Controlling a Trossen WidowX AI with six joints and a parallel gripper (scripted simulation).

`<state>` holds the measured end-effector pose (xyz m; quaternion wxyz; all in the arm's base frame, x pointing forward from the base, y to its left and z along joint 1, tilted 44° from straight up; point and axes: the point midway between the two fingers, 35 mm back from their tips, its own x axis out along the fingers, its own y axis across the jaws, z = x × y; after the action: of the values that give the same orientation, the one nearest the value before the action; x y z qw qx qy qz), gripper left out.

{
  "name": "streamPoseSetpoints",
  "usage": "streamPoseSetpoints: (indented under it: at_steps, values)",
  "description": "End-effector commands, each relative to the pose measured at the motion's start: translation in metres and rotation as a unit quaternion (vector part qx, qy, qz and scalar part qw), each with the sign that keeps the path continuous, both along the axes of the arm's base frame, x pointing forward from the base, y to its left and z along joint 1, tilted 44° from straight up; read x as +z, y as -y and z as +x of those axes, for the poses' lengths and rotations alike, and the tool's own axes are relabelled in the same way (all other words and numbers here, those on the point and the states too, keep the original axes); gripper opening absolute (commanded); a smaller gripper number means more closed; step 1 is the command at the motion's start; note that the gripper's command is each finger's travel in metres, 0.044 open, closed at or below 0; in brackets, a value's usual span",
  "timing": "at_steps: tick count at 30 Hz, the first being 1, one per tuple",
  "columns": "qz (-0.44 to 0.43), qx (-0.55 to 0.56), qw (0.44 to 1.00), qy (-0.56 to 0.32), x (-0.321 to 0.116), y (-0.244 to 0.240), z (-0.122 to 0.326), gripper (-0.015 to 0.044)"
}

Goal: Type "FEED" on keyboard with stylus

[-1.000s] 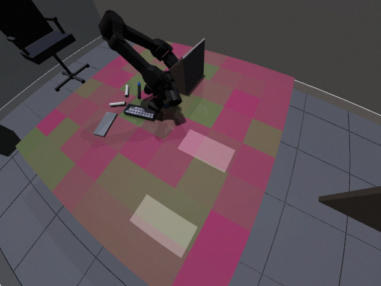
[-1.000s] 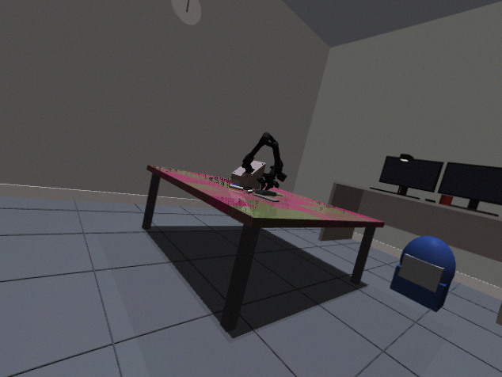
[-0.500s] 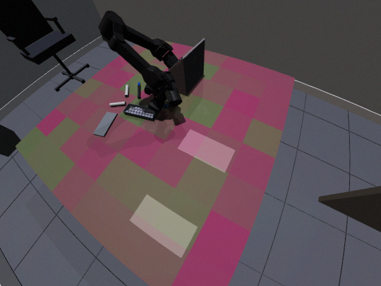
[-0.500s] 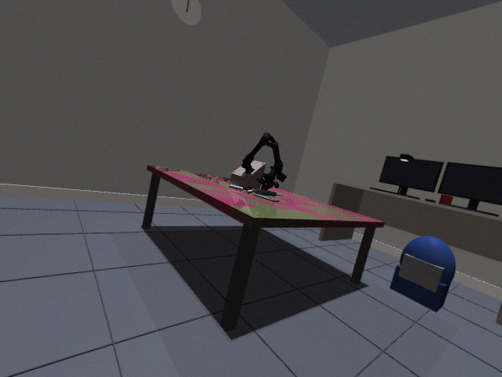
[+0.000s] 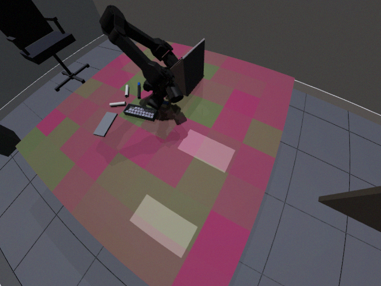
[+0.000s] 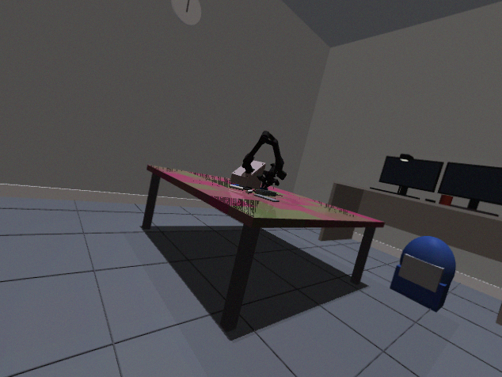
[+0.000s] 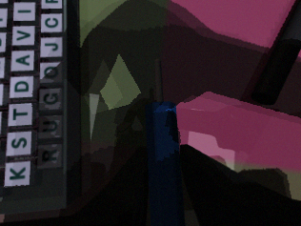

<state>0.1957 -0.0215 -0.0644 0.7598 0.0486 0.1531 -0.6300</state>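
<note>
The blue stylus [image 7: 164,137] [image 5: 166,103] points up the wrist view with its thin grey tip. My gripper [image 7: 163,153] [image 5: 161,104] is shut on it, with a dark finger on each side. The gripper is low over the desk, beside the right end of the keyboard [image 5: 140,112] [image 7: 72,190]. The wrist view shows the keyboard left of the stylus, with columns reading K, S, T, D, A, V, I and R, U, G, O, J, C. The R, U and G keys lie in shadow. The stylus tip is off the keys; its exact height is unclear.
A dark upright panel [image 5: 194,67] stands behind the gripper. Two white sticks [image 5: 126,91] [image 5: 117,104], a black marker with a blue end [image 5: 139,91] and a grey slab [image 5: 105,124] lie near the keyboard. A dark bar [image 7: 276,71] shows at the wrist view's upper right.
</note>
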Motion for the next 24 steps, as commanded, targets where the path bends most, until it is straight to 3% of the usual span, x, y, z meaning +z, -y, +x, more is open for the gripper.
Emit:
streamPoseSetpoints:
  at_steps: [1,12,24]
  values:
    - [0.006,0.0,1.0,0.01,0.015,-0.017,0.002,0.0]
    - [0.006,-0.008,1.0,-0.004,0.019,-0.018,0.0,0.0]
    - [0.128,-0.148,0.973,-0.123,0.018,-0.019,0.015,0.0]
